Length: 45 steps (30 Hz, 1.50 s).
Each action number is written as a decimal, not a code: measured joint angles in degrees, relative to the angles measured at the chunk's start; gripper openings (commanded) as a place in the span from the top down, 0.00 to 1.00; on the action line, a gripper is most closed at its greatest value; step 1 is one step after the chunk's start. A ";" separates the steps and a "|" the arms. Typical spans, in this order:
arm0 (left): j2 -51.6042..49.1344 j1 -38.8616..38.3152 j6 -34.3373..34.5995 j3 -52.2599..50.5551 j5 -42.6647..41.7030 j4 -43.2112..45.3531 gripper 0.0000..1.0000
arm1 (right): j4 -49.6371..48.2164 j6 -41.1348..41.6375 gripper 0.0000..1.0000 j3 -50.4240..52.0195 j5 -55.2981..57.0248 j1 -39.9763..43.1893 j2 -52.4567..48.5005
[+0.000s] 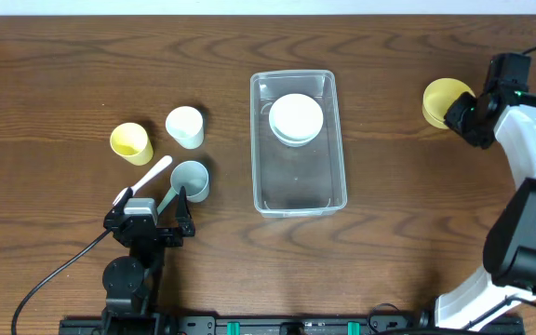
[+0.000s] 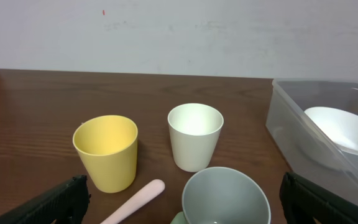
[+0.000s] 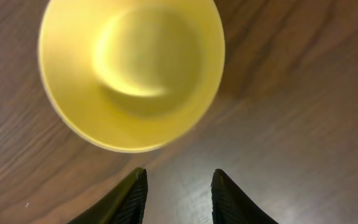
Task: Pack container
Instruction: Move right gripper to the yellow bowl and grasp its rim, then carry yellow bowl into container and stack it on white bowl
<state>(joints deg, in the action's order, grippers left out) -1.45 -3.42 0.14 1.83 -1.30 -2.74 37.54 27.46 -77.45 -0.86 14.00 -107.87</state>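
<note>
The clear container lies mid-table with a white bowl in its far end; in the left wrist view its corner and the bowl show at the right. A yellow bowl sits on the wood at the far right. My right gripper hovers just beside it. In the right wrist view the fingertips stand a little apart over bare wood, just short of the bowl's rim, so the right gripper is open and holds nothing. My left gripper is wide open, its fingers either side of a grey-blue cup.
Left of the container stand a yellow cup, a white cup and the grey-blue cup. A pink spoon lies between them. A pale green piece pokes out at the grey-blue cup's near side.
</note>
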 measured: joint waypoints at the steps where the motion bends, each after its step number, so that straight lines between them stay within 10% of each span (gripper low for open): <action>1: 0.00 0.00 0.00 0.00 0.00 0.00 0.02 | -0.39 0.13 0.65 0.00 -0.02 0.02 -0.52; 21: 0.00 0.00 0.00 0.00 0.00 0.00 0.02 | -6.14 0.17 0.98 0.04 0.24 1.53 -7.13; 36: 0.00 0.00 0.02 0.00 0.00 0.00 0.02 | -3.65 -2.47 0.99 0.31 -7.08 1.51 -4.61; 45: 0.00 0.00 0.00 0.00 0.00 0.00 0.02 | -4.76 -8.07 0.99 0.35 -17.94 -6.25 15.98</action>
<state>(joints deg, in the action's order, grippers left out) -1.45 -3.42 0.14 1.83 -1.30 -2.74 32.77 19.40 -77.10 -18.81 7.75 -91.90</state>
